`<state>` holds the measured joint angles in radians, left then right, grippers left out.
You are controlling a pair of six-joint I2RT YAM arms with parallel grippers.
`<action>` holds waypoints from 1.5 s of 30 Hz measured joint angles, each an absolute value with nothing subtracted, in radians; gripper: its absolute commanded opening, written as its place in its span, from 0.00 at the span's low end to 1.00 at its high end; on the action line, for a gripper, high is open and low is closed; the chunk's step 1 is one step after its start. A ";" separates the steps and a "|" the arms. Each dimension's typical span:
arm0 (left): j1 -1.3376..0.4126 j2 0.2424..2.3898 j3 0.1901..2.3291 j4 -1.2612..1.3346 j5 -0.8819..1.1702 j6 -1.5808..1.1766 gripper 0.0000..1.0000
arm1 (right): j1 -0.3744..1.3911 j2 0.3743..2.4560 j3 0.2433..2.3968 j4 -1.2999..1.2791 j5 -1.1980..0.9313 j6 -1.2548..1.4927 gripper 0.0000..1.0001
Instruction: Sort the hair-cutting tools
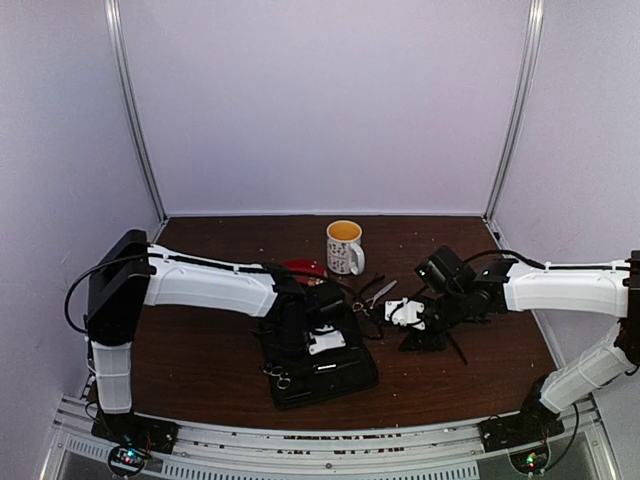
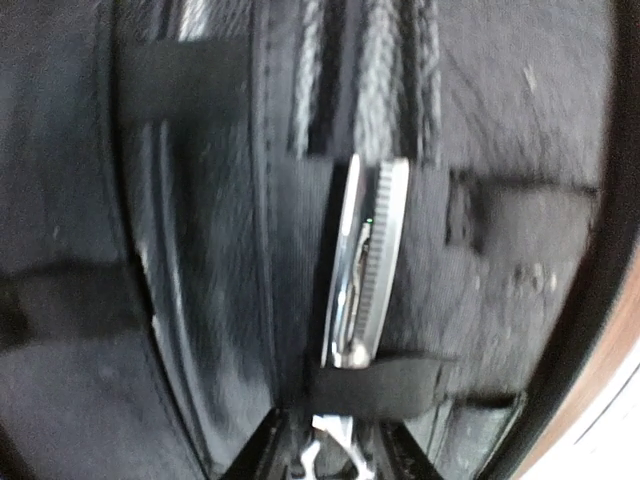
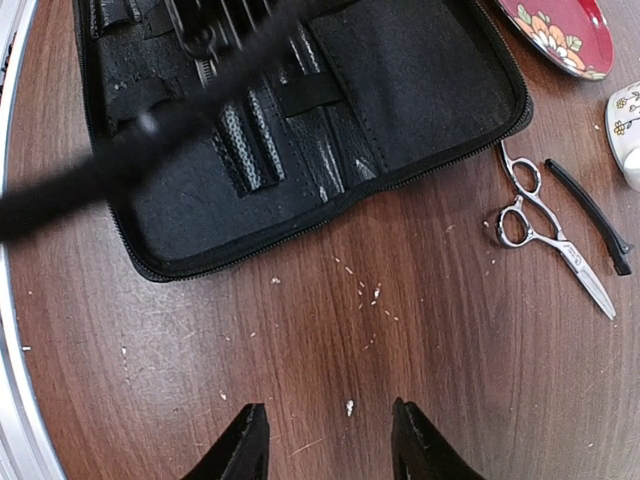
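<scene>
A silver scissors [image 2: 365, 260] with a toothed blade lies in the open black case [image 2: 200, 250], tucked under an elastic strap [image 2: 385, 385]. My left gripper [image 2: 328, 432] stands over its handle end, the jaws slightly apart on either side, and looks open. A second silver scissors [image 3: 545, 225] lies on the table beside a thin black clip [image 3: 590, 215], right of the case [image 3: 300, 130]. My right gripper [image 3: 328, 440] hovers open above bare wood near that case, nothing between its fingers. From above, the left gripper [image 1: 290, 355] is over the case [image 1: 340, 375] and the right gripper [image 1: 412, 330] is to its right.
A red patterned saucer [image 3: 560, 30] and a white mug [image 1: 345, 247] stand behind the case. A blurred black cable [image 3: 130, 150] crosses the right wrist view. Pale crumbs dot the brown table [image 3: 380, 290].
</scene>
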<state>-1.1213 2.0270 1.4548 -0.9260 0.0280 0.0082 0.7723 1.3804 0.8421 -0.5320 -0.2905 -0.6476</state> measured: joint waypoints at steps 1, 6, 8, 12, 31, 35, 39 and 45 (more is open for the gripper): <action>-1.121 2.013 1.439 -0.921 0.027 0.008 0.32 | 0.772 1.380 0.843 -0.532 -0.290 -0.648 0.42; -1.121 1.891 1.368 -0.916 0.021 -0.003 0.32 | 0.772 1.380 0.846 -0.534 -0.289 -0.648 0.42; -1.121 1.835 1.346 -0.915 0.007 -0.009 0.32 | 0.772 1.381 0.846 -0.535 -0.289 -0.648 0.42; -1.118 1.755 1.288 -0.912 -0.022 -0.023 0.32 | 0.772 1.396 0.847 -0.535 -0.289 -0.648 0.43; -1.097 1.761 1.112 -0.764 -0.022 -0.055 0.27 | 0.772 1.509 0.887 -0.550 -0.299 -0.624 0.44; -1.097 1.775 1.112 -0.744 -0.016 -0.055 0.22 | 0.772 1.510 0.892 -0.554 -0.299 -0.624 0.44; -1.095 1.797 1.118 -0.734 -0.009 -0.054 0.21 | 0.772 1.513 0.894 -0.556 -0.299 -0.624 0.44; -1.095 1.806 1.127 -0.735 -0.006 -0.054 0.20 | 0.772 1.518 0.894 -0.558 -0.299 -0.624 0.44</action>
<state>-1.0946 1.8061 1.1271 -0.7353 -0.0063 -0.0540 0.7723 1.5177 0.8936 -0.5575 -0.2985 -0.6243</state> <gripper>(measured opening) 0.204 0.436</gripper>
